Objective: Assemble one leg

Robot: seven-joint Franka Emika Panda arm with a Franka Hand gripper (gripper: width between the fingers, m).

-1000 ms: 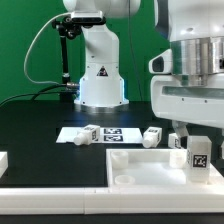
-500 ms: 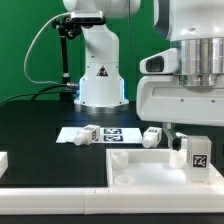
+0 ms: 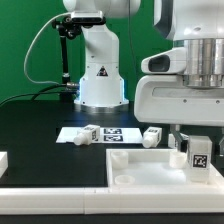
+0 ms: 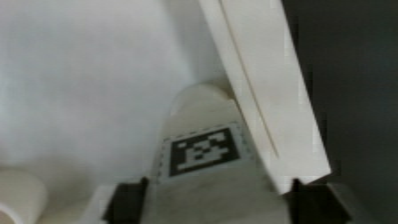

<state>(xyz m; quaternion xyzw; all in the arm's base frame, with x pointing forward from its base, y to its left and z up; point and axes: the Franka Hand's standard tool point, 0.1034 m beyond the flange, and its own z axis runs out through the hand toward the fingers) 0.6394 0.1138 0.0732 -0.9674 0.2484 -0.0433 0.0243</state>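
The pincer [image 3: 199,152] is closing around a small white oblong plastic tagged leg [image 3: 199,154] over the large white square rimmed tray [image 3: 140,170].

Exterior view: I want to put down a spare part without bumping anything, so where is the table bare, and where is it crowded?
The black table is bare on the exterior view's left, between the robot base and the marker board. The tray has open floor at its left half. It is crowded at the right: the gripper is closing around a leg over the tray, another leg behind.

Green backdrop [image 3: 25,50], black tabletop [image 3: 35,125]
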